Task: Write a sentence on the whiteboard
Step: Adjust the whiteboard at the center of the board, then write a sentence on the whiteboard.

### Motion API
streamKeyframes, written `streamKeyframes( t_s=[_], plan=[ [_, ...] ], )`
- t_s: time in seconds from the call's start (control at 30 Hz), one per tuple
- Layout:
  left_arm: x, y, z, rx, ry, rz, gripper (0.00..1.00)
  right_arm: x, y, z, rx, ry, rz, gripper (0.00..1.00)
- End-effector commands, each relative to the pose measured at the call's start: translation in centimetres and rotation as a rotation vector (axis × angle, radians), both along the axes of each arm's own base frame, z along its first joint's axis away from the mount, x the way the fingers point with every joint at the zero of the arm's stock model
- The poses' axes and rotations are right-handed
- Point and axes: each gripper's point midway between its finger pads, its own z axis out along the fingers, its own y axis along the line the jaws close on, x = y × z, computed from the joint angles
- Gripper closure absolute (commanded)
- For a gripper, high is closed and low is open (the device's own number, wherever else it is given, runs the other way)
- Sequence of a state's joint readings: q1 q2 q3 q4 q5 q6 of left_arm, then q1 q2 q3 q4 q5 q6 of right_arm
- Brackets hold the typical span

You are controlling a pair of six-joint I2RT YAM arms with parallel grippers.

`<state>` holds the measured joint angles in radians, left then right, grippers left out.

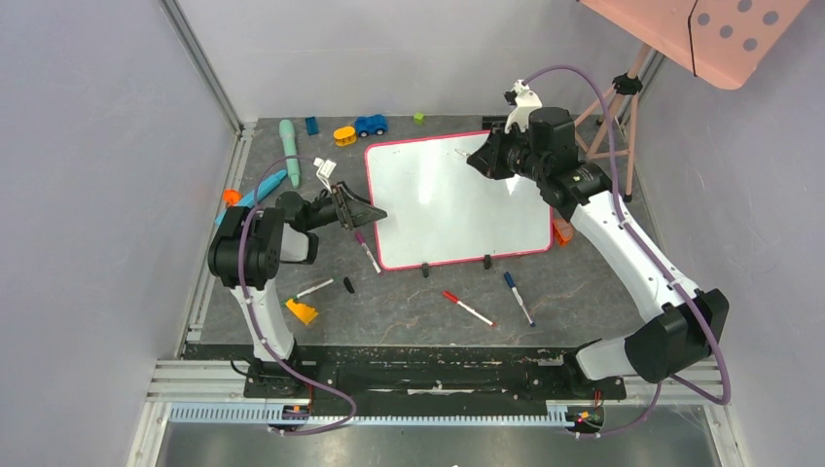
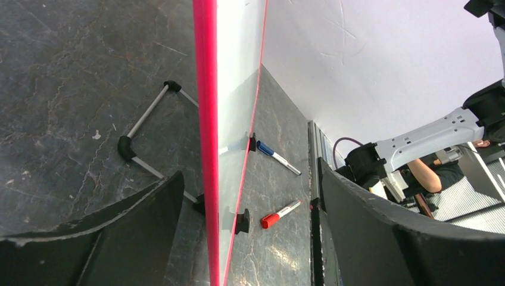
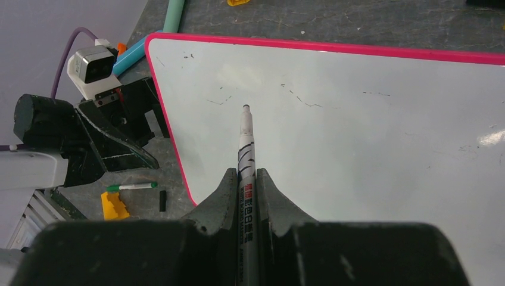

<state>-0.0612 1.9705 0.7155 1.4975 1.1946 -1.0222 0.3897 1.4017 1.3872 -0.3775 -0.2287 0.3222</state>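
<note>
Left side first: my left fingers are spread wide either side of the pink left edge of the whiteboard, not gripping it. The board stands propped on the table, with only a few faint black scratches on it and no real sentence yet. On the right, my right fingers pinch a marker, tip close to the white. My worry: if I press with nothing bracing the board, it slides or tips back and the strokes skip.

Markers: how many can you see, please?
5: one marker in the right gripper; a purple marker by the whiteboard's left edge; a green marker near the left arm; a red marker and blue marker in front. More may be hidden.
</note>
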Motion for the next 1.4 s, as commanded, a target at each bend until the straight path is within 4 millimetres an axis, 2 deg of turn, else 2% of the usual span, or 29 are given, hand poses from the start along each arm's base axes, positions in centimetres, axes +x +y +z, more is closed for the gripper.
streamKeyframes(
  t_s=[0.0, 0.23, 0.3, 0.47, 0.6, 0.77, 0.87, 0.93, 1.07, 1.2, 1.3, 1.33, 1.37],
  plan=[
    [-0.1, 0.2, 1.4, -0.01, -0.084, 0.042, 0.05, -0.1, -0.1, 2.8, 0.02, -0.082, 0.006, 1.0],
    [-2.2, 0.2, 0.0, 0.004, -0.028, 0.0, 0.03, 0.1, -0.6, 3.0, 0.001, -0.106, -0.01, 1.0],
    [-2.4, 0.2, -0.3, -0.003, 0.001, 0.016, 0.12, 0.1, -0.7, 3.1, 0.002, -0.113, -0.014, 1.0],
    [-3.1, 0.6, -0.6, 0.008, -0.003, 0.006, 0.17, -0.2, -0.4, 3.2, 0.027, -0.112, 0.001, 1.0],
    [-3.0, 1.2, -0.9, 0.018, 0.001, -0.014, 0.1, 0.1, -0.5, 3.5, 0.023, -0.128, -0.007, 1.0],
    [-3.0, 1.6, -1.9, 0.019, 0.055, -0.056, 0.15, 0.5, -0.5, 3.4, 0.013, -0.123, -0.016, 1.0],
    [-2.1, 3.3, -1.8, 0.018, 0.042, 0.023, 0.14, 0.4, -0.5, 3.4, 0.016, -0.123, -0.015, 1.0],
    [-1.9, 3.8, -2.3, 0.014, 0.066, 0.044, 0.13, 0.4, -0.8, 3.3, 0.011, -0.127, -0.032, 1.0],
    [-2.2, 3.8, -2.6, 0.023, 0.049, 0.06, 0.05, 0.1, -0.8, 3.5, 0.025, -0.141, -0.028, 1.0],
    [-2.7, 3.9, -2.8, 0.032, 0.026, 0.083, 0.02, 0.0, -0.7, 3.7, 0.025, -0.155, -0.018, 1.0],
    [-2.4, 3.9, -2.3, 0.029, 0.02, 0.074, 0.03, -0.1, -0.7, 4.4, 0.035, -0.175, -0.016, 1.0],
    [-2.2, 3.9, -2.1, 0.024, 0.026, 0.068, 0.05, -0.1, -0.7, 4.5, 0.038, -0.179, -0.016, 1.0],
    [-1.7, 3.9, -1.9, 0.017, 0.037, 0.061, 0.11, -0.2, -0.7, 4.6, 0.039, -0.181, -0.013, 1.0]
  ],
)
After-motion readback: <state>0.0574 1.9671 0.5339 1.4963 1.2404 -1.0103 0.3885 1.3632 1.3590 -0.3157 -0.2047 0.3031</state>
